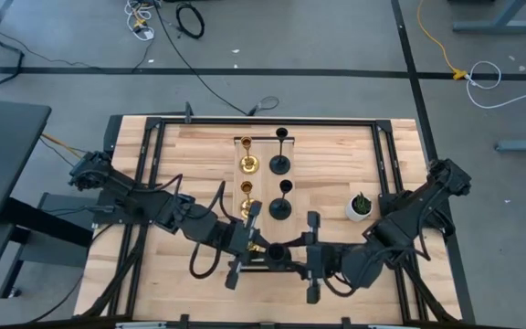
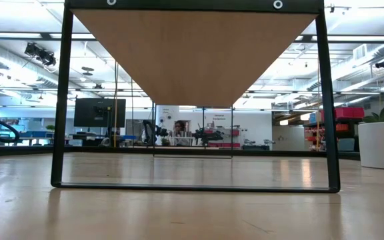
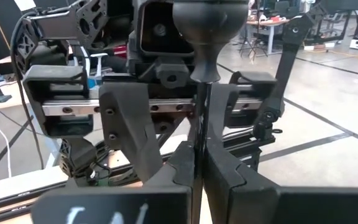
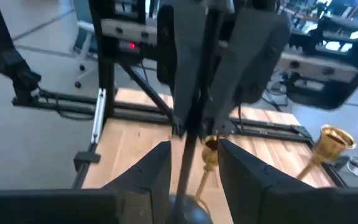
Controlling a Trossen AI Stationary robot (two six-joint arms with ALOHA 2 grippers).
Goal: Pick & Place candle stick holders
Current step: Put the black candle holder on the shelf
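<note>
Wood tabletop (image 1: 153, 155) with a dark metal frame (image 1: 144, 146) around it and a paler board (image 1: 263, 187) in the middle; grey shop floor with cables beyond. The piece being worked is a matte black candle stick holder (image 3: 209, 25) with a small rounded cup and a thin straight stem, at the near end of the board between the two arms. Left gripper (image 3: 202, 163) has its fingers (image 3: 182, 171) closed together on the stem, with the cup sticking out past the fingertips. Right gripper (image 4: 190, 163) faces it from the other side with its fingers (image 4: 154, 171) apart, one on each side of the same stem, not touching it as far as I can see. In the high view both grippers meet nose to nose at the board's near edge, the holder a dark blob between them. One gold holder (image 4: 209, 155) sits just behind the left gripper, mostly hidden by it. Farther up the board stand two more gold holders (image 1: 249, 164) in a column and two black holders (image 1: 281, 164) in a column beside them, all upright and well apart from the grippers. White pot (image 1: 359, 207) with a green plant stands right of the board, near the right arm. The low view shows the board's underside and frame, the pot's side and a person (image 2: 179, 127) far back in the room.
</note>
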